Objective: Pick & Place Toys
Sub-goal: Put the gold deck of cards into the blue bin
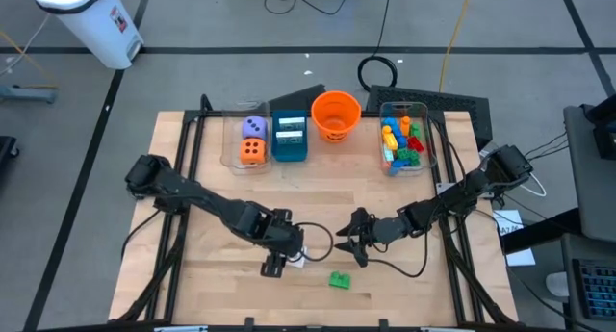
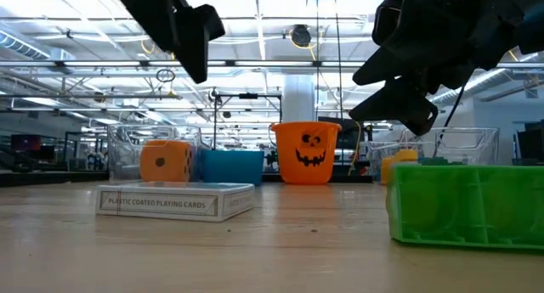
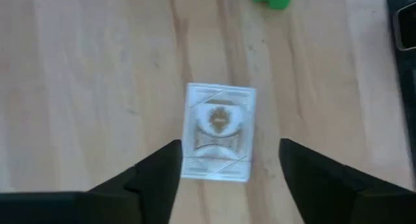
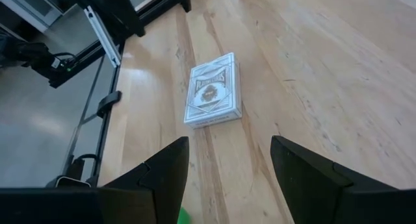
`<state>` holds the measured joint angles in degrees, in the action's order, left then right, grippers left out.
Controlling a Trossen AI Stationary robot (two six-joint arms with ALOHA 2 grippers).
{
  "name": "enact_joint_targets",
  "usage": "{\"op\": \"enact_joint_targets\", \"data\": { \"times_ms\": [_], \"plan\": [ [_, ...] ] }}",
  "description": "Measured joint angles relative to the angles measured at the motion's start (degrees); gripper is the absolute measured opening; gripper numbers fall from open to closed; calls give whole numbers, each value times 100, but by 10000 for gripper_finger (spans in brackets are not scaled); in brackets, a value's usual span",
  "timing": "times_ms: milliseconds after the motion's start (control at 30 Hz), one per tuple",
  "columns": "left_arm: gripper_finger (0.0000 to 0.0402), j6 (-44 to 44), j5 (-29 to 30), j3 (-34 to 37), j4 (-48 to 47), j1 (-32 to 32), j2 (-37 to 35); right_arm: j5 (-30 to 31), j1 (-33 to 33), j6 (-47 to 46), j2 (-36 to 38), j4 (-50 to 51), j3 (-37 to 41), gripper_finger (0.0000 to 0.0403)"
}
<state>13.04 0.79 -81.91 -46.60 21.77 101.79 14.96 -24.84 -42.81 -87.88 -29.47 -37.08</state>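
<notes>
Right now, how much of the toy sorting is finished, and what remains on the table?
Mostly done: the two dice sit in a clear bin and coloured bricks fill another bin. In hand: nothing is held; the left gripper stands open above the card pack, which lies flat on the table. Left: that pack and one green brick. The right gripper hovers open nearby.

On the wooden table [image 1: 221, 188], an orange bucket [image 1: 336, 115] sits at twelve o'clock, a teal box [image 1: 289, 137] and clear bin [image 1: 231, 130] toward eleven, another clear bin [image 1: 425, 115] toward one, a white bin [image 1: 96, 19] beyond on the floor.
</notes>
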Motion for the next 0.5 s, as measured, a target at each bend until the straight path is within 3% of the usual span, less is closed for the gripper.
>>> {"op": "enact_joint_targets", "data": {
  "times_ms": [267, 500],
  "plan": [
    [350, 61, -229, 0, 34, 85, 236, -1, 0, -70, 0, 166, -2, 210],
    [391, -1, -178, 0, 109, 165, 642, -2, 0, -208, 0, 282, -2, 210]
  ]
}}
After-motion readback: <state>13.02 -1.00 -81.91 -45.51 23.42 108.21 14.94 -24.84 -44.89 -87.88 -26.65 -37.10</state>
